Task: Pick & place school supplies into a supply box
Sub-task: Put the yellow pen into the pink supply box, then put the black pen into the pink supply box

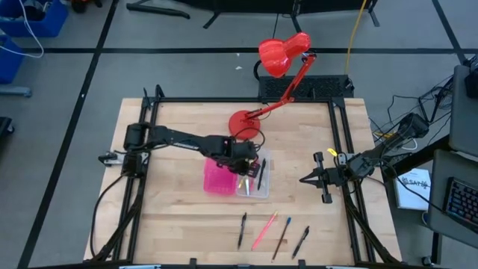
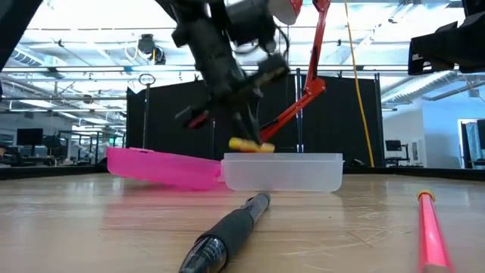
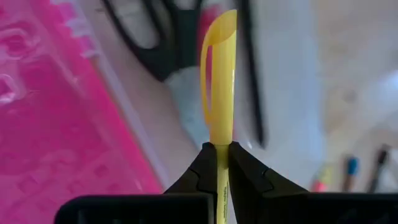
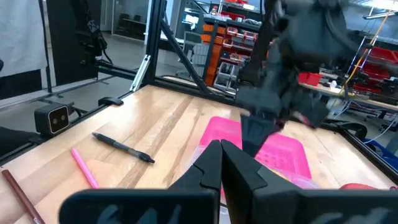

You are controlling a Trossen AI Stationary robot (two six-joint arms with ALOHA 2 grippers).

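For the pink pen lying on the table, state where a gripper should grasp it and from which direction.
Grip the pink pen at mid-shaft, coming straight down from above, fingers across its width. It lies flat and slanted, with a black pen and a brown pencil either side, some gap between.

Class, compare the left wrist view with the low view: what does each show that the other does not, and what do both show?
Only the left wrist view shows black scissors lying in the clear half of the box. Only the low view shows the red lamp. Both show the left hand gripping the yellow pen above the supply box.
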